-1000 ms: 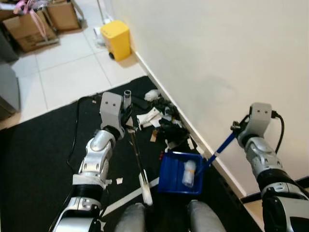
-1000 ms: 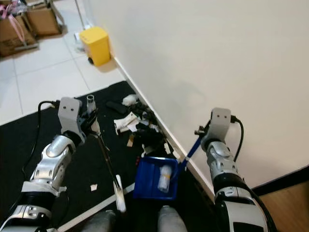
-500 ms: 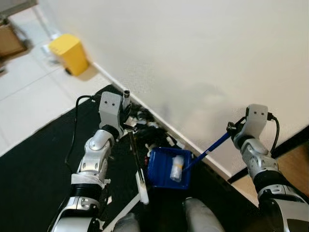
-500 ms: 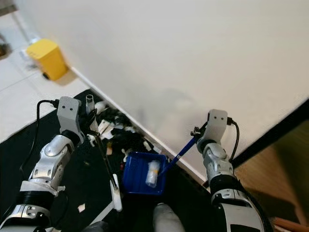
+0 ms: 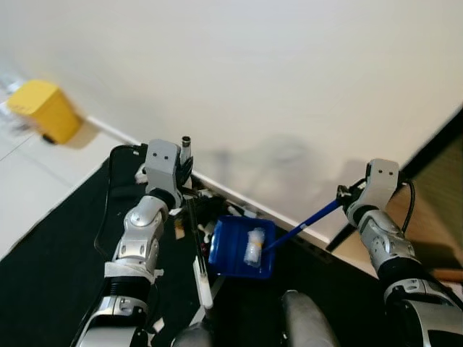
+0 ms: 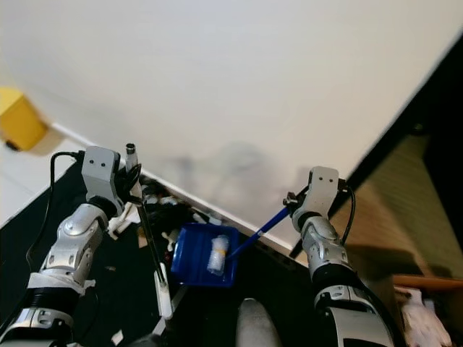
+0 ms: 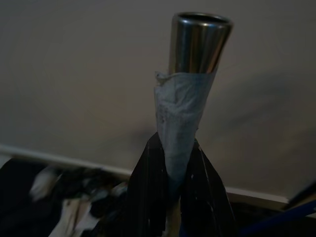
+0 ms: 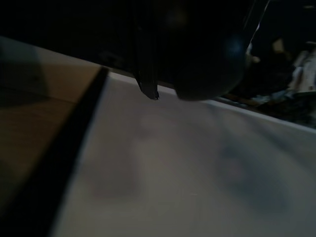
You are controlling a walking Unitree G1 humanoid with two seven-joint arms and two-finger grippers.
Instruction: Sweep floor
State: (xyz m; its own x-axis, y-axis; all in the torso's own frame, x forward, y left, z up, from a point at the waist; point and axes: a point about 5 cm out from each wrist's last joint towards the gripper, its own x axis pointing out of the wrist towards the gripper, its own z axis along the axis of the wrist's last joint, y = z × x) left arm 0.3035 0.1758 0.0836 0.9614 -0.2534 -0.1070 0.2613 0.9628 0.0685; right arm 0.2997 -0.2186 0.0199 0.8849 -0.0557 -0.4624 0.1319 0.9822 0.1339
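Note:
My left gripper (image 5: 184,172) is shut on a broom's metal handle (image 7: 199,41), which is wrapped in pale tape (image 7: 181,123) just above the fingers (image 7: 148,197). The shaft (image 5: 195,231) slants down to a white brush head (image 5: 205,280) on the black mat. My right gripper (image 5: 347,196) is shut on the long blue handle (image 5: 304,224) of a blue dustpan (image 5: 230,249). The pan sits between my arms and has a white bottle (image 5: 253,244) lying in it. A pile of black and white litter (image 5: 206,199) lies along the wall's foot, just behind the pan.
A white wall (image 5: 253,72) stands close ahead. A yellow bin (image 5: 43,110) sits far left on pale tiles. The black mat (image 5: 58,253) covers the floor under me. At right, a dark strip (image 5: 434,137) borders wooden flooring (image 5: 434,188).
The whole view has swung to the right: the yellow bin has slid left and wooden flooring has come into sight. Both grippers keep their holds, and the dustpan still carries the bottle.

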